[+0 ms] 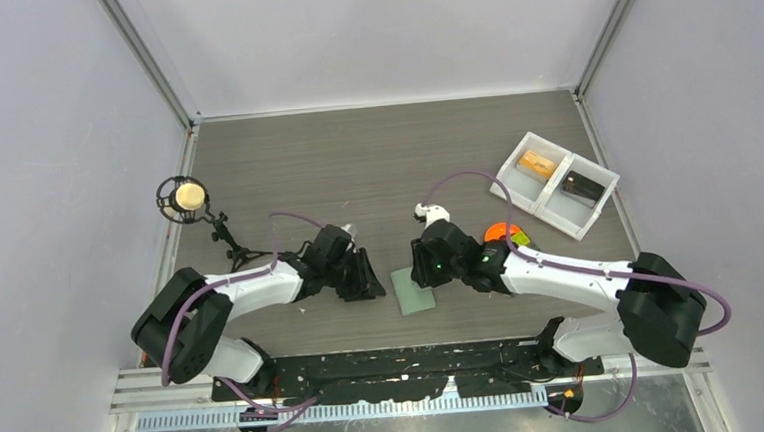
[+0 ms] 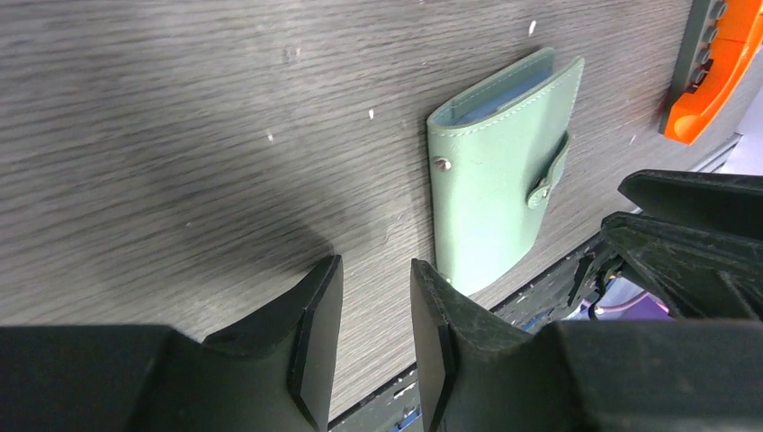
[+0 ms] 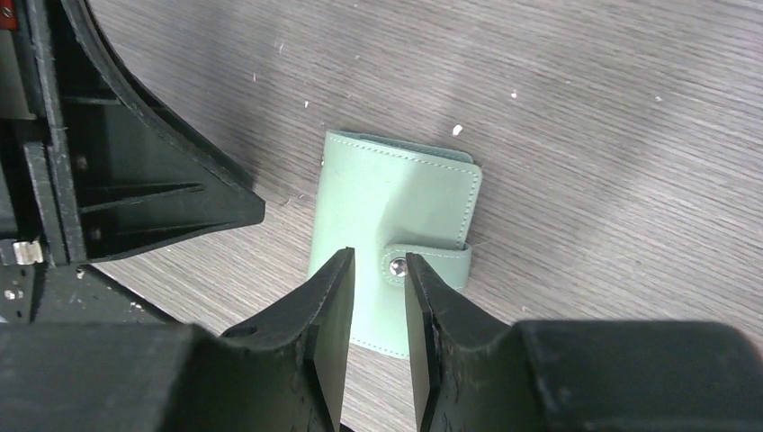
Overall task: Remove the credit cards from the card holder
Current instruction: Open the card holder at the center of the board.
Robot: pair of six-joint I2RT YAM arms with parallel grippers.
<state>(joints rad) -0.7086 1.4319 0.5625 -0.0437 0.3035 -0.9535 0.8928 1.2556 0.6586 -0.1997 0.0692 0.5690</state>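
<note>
Opening step. Card holder lies shut on counter btw my hands. Right hand hovers over its strap, slightly apart, empty. Left hand is apart too, just beside it. Strap maybe unsnapped. Next: pin one side, flip cover.

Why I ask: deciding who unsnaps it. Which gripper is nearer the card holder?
Right. The right gripper hangs directly over the card holder, jaws apart above its snap tab. The left gripper sits off to the holder's left side, clear of it, jaws also apart.
</note>
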